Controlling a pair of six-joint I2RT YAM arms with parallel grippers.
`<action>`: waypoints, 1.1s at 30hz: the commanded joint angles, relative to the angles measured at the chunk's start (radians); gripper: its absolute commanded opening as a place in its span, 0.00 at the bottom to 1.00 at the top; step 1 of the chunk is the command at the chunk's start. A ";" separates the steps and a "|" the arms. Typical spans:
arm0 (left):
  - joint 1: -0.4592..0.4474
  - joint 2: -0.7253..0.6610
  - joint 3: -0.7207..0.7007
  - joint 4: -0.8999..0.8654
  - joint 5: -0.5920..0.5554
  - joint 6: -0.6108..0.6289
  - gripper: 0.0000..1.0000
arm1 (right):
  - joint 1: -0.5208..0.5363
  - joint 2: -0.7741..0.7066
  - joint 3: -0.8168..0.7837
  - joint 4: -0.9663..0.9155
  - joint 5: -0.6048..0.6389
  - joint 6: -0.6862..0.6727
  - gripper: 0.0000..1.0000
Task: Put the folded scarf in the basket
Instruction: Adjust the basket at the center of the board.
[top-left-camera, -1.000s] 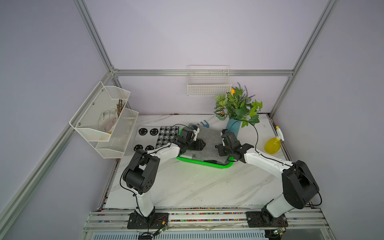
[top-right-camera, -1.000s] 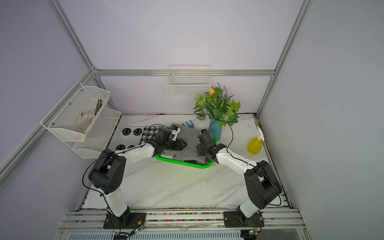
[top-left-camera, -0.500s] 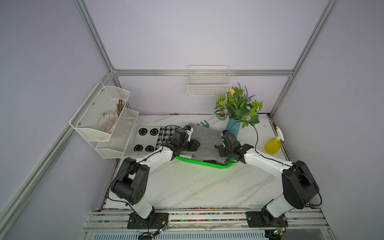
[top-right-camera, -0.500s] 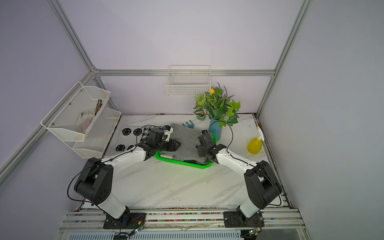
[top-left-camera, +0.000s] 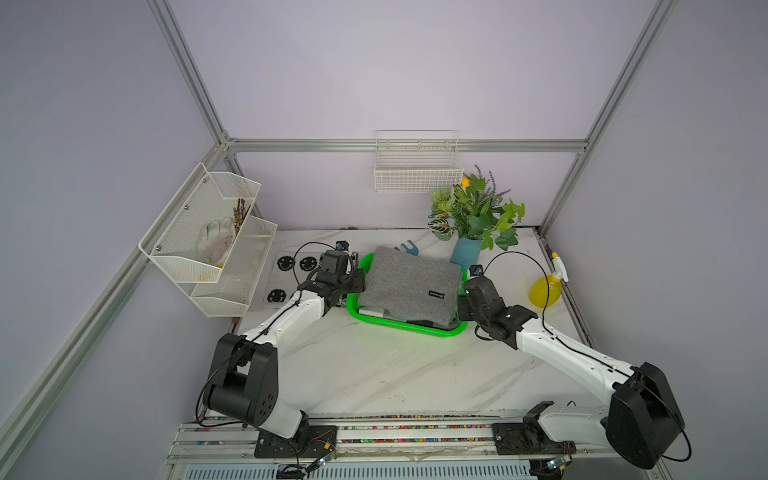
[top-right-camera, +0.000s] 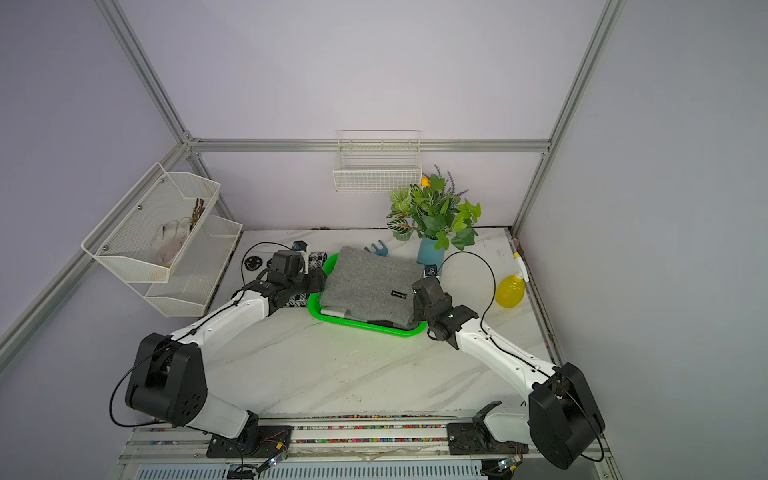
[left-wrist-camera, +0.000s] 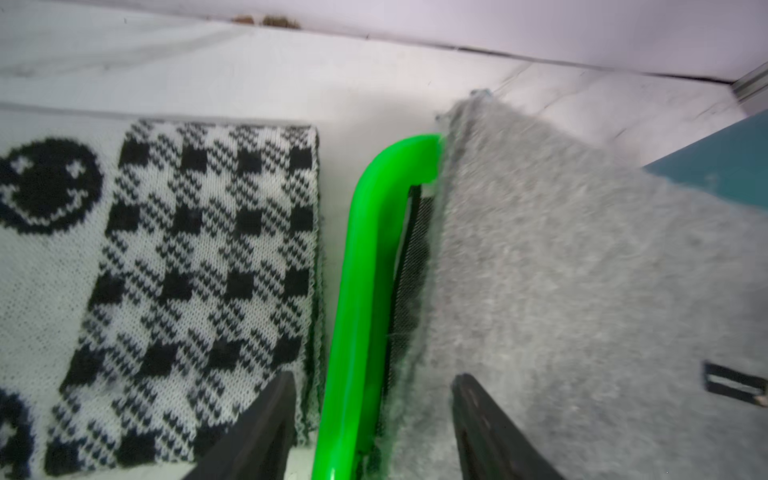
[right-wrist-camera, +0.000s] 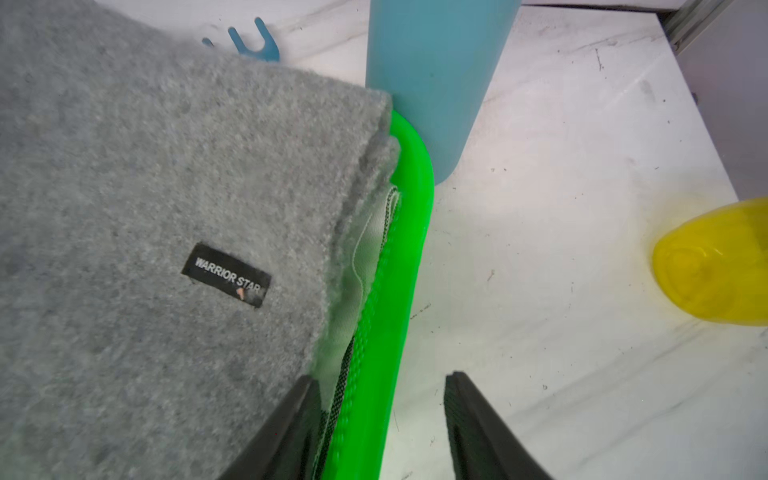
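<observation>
The folded scarf (top-left-camera: 409, 286) is laid in the basket (top-left-camera: 405, 328), its long axis running from tool to tool. The left tool (left-wrist-camera: 372, 376) and right tool (right-wrist-camera: 380, 376) are held apart, empty, each astride the rim at one scarf end.

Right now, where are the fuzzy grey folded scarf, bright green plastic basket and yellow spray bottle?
scarf (top-left-camera: 409, 282): in a top view, top fold's middle.
basket (top-left-camera: 405, 327): in a top view, near rim.
spray bottle (top-left-camera: 542, 293): in a top view, yellow belly.
</observation>
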 joint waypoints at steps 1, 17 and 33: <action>0.024 0.008 0.002 0.029 0.046 0.021 0.64 | -0.008 0.025 -0.008 0.007 -0.003 0.016 0.54; 0.025 0.063 -0.076 0.084 0.181 -0.010 0.50 | -0.034 0.094 0.003 -0.005 0.036 0.015 0.51; -0.106 0.075 -0.138 0.123 0.269 -0.070 0.31 | -0.087 0.018 -0.033 -0.007 0.069 0.021 0.48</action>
